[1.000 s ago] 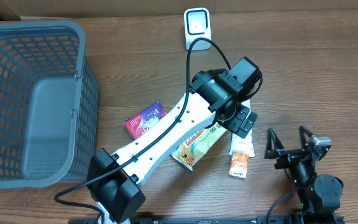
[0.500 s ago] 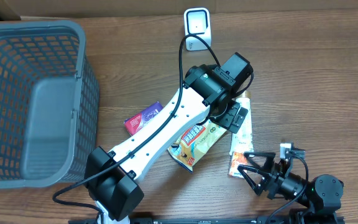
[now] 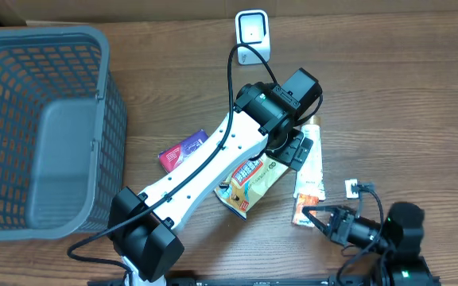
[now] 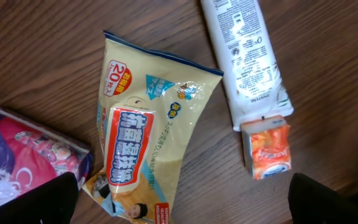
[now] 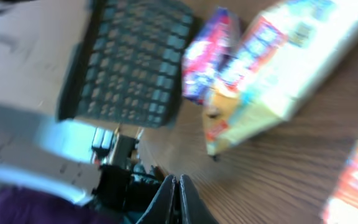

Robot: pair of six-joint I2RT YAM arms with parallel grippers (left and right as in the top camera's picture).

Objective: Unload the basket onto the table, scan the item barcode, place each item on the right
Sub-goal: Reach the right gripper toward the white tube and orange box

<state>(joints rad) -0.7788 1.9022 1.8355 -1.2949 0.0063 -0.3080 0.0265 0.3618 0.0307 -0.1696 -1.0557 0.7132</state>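
Overhead, the basket (image 3: 46, 127) sits at nine o'clock. The purple pack (image 3: 183, 151) and bag of wipes lie near centre, the scanner (image 3: 252, 30) at twelve. My left gripper (image 3: 299, 149) hangs wide apart above the bag, which lies just beside the tube. My right gripper (image 3: 324, 218), at five, is pinched together on nothing.

Grey mesh basket (image 3: 48, 32) at left, wooden table (image 3: 404, 95)
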